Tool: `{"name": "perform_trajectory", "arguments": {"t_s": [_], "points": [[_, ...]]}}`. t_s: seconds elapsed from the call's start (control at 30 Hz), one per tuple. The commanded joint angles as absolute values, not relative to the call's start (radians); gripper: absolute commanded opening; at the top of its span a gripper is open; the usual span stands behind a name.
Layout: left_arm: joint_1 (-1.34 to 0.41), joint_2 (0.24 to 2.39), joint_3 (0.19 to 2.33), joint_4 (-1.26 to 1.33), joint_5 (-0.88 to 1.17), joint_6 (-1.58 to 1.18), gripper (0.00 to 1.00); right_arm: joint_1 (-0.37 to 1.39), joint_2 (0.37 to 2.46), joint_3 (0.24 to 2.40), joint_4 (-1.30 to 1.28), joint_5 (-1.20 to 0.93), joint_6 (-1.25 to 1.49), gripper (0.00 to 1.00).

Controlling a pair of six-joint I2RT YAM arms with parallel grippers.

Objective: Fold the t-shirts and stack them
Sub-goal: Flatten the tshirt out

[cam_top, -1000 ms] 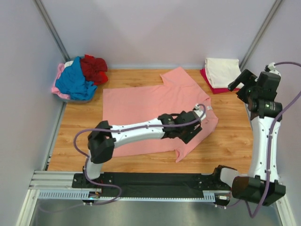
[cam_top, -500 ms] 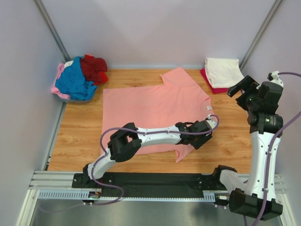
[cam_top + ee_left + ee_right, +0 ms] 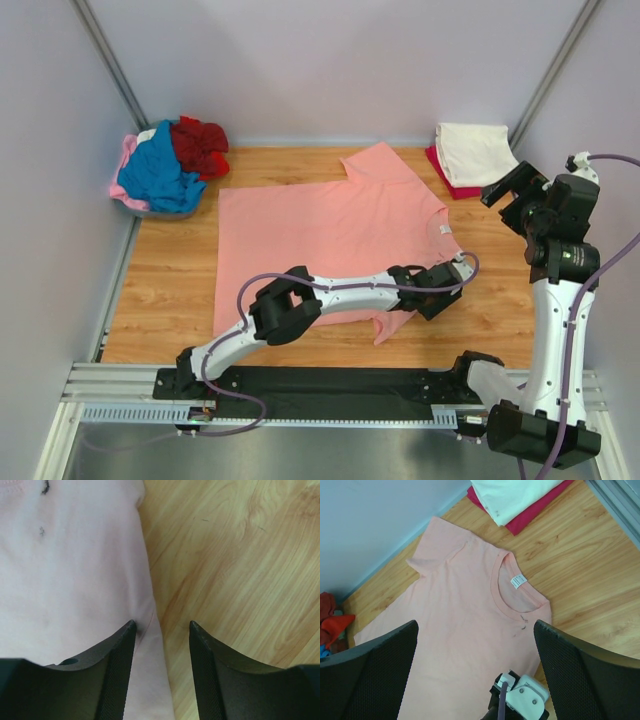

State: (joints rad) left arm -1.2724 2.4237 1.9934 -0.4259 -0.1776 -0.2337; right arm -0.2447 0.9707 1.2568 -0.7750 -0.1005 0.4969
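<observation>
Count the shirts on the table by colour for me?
salmon shirt: 1
blue shirt: 1
red shirts: 2, heap red and stack red
cream shirt: 1
pale pink shirt: 1
Total: 6 in view; the heap may hide more.

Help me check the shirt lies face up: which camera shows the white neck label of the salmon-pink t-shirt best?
The right wrist view: the neck label sits unobstructed inside the collar of the salmon-pink t-shirt. The top external view shows it only as a tiny white speck. The left wrist view shows just the shirt's edge, no label.
</observation>
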Motion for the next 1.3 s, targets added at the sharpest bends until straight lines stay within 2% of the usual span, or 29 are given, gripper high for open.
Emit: {"name": "perform_trajectory", "arguments": {"t_s": [0.0, 0.1, 0.23, 0.3, 0.43, 0.6, 0.7, 0.8, 0.83, 0.87, 0.97, 1.0, 1.07, 1.1, 1.2, 1.27], "points": [[-1.279, 2.436, 2.042, -0.425, -0.183, -0.206, 0.54, -0.244, 0.956, 1.249, -0.729, -0.118, 0.5, 1.0], [-1.279, 2.439, 2.042, -0.422, -0.199, -0.199, 0.51, -0.244, 0.959, 1.249, -0.726, -0.124, 0.502, 1.0], [-1.279, 2.442, 2.04, -0.419, -0.21, -0.192, 0.29, -0.244, 0.965, 1.247, -0.721, -0.132, 0.502, 1.0], [-1.278, 2.442, 2.04, -0.417, -0.218, -0.186, 0.23, -0.244, 0.965, 1.247, -0.723, -0.13, 0.502, 1.0], [-1.279, 2.433, 2.048, -0.432, -0.244, -0.163, 0.0, -0.244, 0.966, 1.247, -0.721, -0.124, 0.497, 1.0], [-1.252, 2.33, 2.106, -0.533, -0.226, -0.181, 0.0, -0.245, 0.973, 1.262, -0.729, -0.1, 0.492, 1.0], [-1.165, 2.238, 2.1, -0.572, -0.129, -0.256, 0.0, -0.244, 0.985, 1.269, -0.729, -0.103, 0.497, 1.0], [-1.024, 2.192, 2.062, -0.584, 0.036, -0.35, 0.0, -0.242, 1.003, 1.269, -0.726, -0.116, 0.499, 1.0], [-0.982, 2.195, 2.057, -0.586, 0.166, -0.373, 0.0, -0.242, 1.012, 1.266, -0.721, -0.123, 0.5, 1.0], [-0.889, 2.227, 2.056, -0.589, 0.232, -0.415, 0.0, -0.244, 1.019, 1.258, -0.715, -0.129, 0.5, 1.0], [-0.754, 2.328, 2.046, -0.617, 0.46, -0.516, 0.0, -0.239, 1.048, 1.253, -0.71, -0.175, 0.502, 1.0], [-0.682, 2.35, 2.033, -0.601, 0.503, -0.529, 0.07, -0.23, 1.055, 1.253, -0.713, -0.193, 0.5, 1.0], [-0.638, 2.391, 1.979, -0.575, 0.593, -0.537, 0.26, -0.212, 1.075, 1.256, -0.727, -0.192, 0.491, 1.0], [-0.615, 2.396, 1.962, -0.571, 0.598, -0.523, 0.43, -0.187, 1.08, 1.252, -0.729, -0.187, 0.489, 1.0], [-0.611, 2.344, 1.875, -0.522, 0.581, -0.511, 0.56, -0.112, 1.086, 1.217, -0.729, -0.16, 0.48, 1.0], [-0.611, 2.286, 1.82, -0.493, 0.568, -0.517, 0.57, -0.065, 1.094, 1.19, -0.719, -0.126, 0.477, 1.0]]}}
